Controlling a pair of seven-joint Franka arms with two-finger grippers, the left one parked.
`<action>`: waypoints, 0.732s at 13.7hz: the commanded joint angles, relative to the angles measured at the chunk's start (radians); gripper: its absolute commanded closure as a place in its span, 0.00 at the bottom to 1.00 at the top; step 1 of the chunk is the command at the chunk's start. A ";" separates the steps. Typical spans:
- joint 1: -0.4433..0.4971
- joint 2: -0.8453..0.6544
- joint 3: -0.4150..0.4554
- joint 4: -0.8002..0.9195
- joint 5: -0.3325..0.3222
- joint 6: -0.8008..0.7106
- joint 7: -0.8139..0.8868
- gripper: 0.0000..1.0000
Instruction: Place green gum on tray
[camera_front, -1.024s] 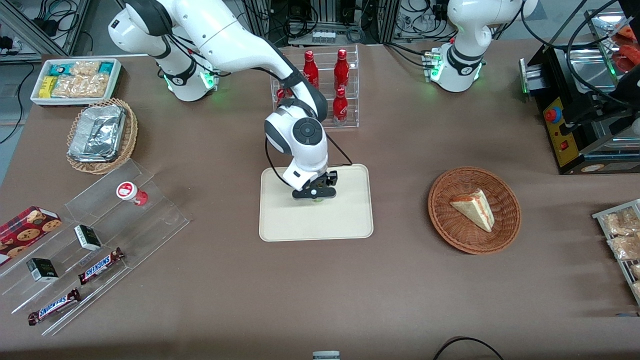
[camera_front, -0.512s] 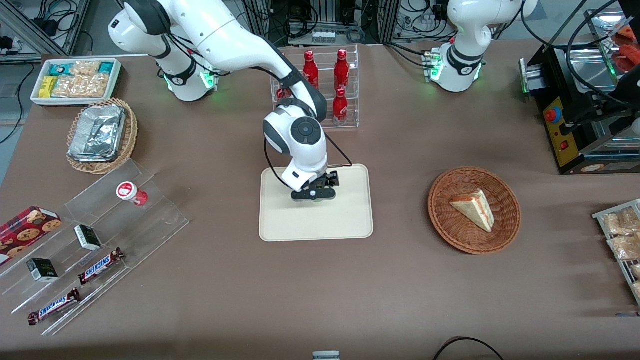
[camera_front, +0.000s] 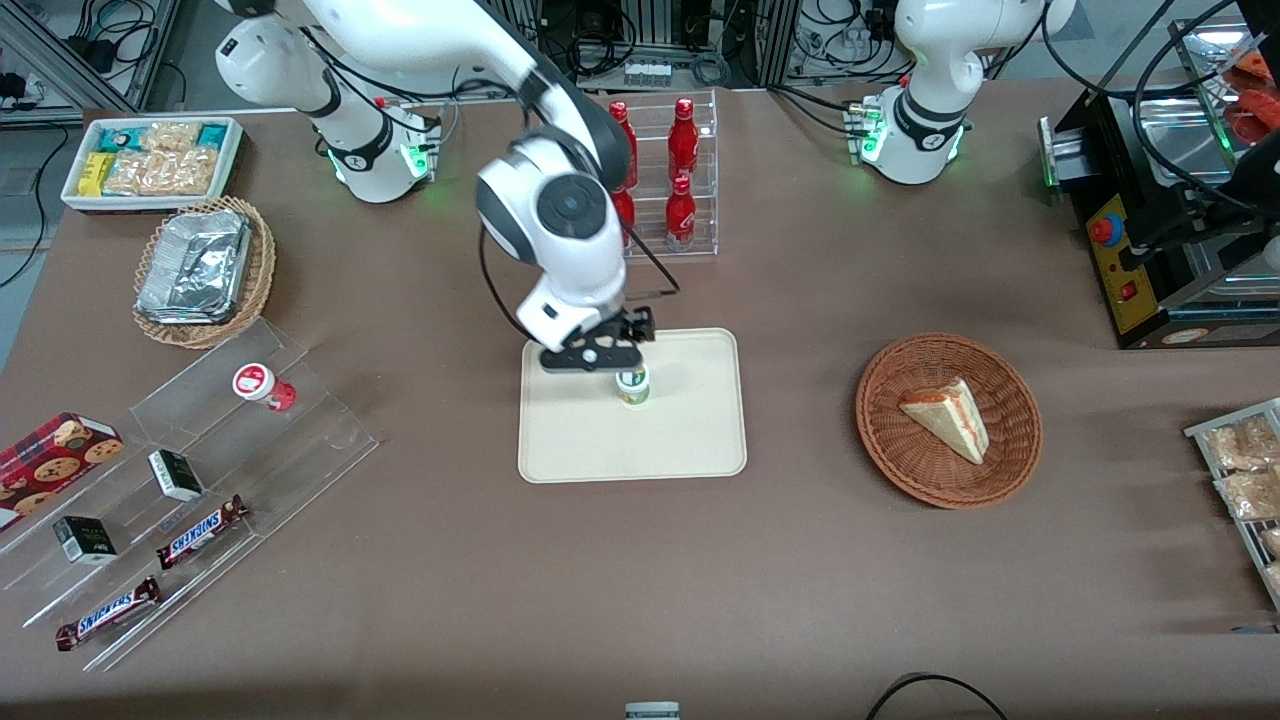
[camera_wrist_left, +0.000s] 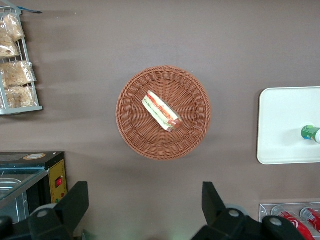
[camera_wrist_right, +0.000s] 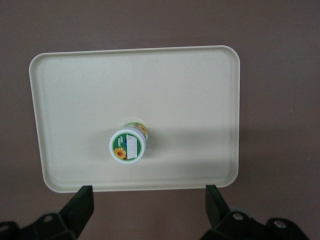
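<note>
The green gum (camera_front: 632, 385) stands upright on the cream tray (camera_front: 690, 440), near its middle, white lid up. In the right wrist view the gum (camera_wrist_right: 128, 144) shows its lid with the green-and-orange mark, standing on the tray (camera_wrist_right: 200, 90). My right gripper (camera_front: 592, 355) is open and empty, raised above the tray's edge farther from the front camera, beside and above the gum. In the right wrist view the gripper (camera_wrist_right: 147, 207) has its fingers (camera_wrist_right: 80, 205) wide apart with nothing between them. The gum also shows in the left wrist view (camera_wrist_left: 311, 133).
A rack of red bottles (camera_front: 680, 200) stands just past the tray. A wicker basket with a sandwich (camera_front: 948, 418) lies toward the parked arm's end. A clear stepped stand with a red canister (camera_front: 262, 385) and snack bars (camera_front: 200, 530) lies toward the working arm's end.
My gripper has let go of the gum, risen and pulled away from the front camera. The gum, hidden under it before, now stands free on the tray.
</note>
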 joint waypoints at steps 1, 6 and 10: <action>-0.006 -0.114 0.004 -0.054 0.000 -0.069 -0.009 0.01; -0.106 -0.272 0.003 -0.054 -0.002 -0.257 -0.125 0.01; -0.244 -0.365 0.003 -0.053 0.006 -0.348 -0.283 0.01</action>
